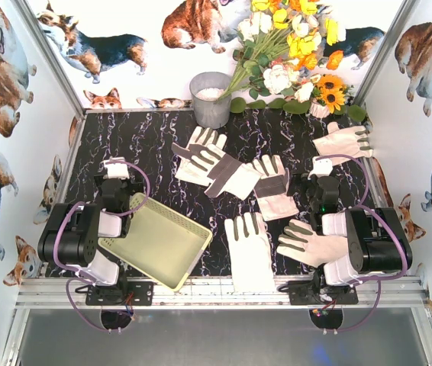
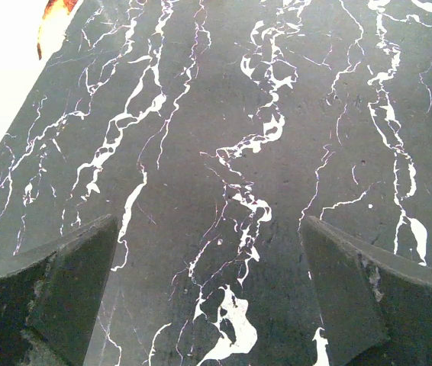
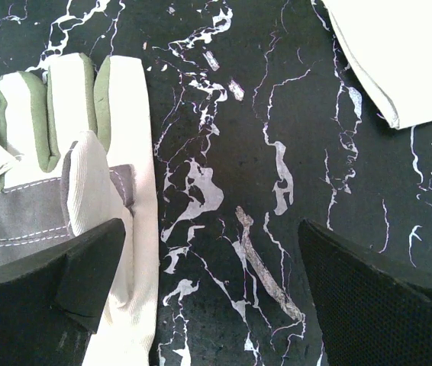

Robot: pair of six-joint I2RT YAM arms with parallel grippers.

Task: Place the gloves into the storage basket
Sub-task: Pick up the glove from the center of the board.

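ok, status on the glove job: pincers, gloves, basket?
Left pincer open over bare table; right pincer open beside a glove. Gloves all on table; basket empty. Bucket at far edge, apart from basket.

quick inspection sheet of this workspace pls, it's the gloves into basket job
surface: black marbled table, no spills seen
job's things: six gloves scattered across the middle and right, some overlapping; none in the storage basket, which sits skewed at near left
clutter: grey bucket and flowers at the far edge
grippers: left gripper open over bare table; right gripper open, a glove beside one of its fingers
cables: purple cables looped along both arms
surroundings: corgi-print walls
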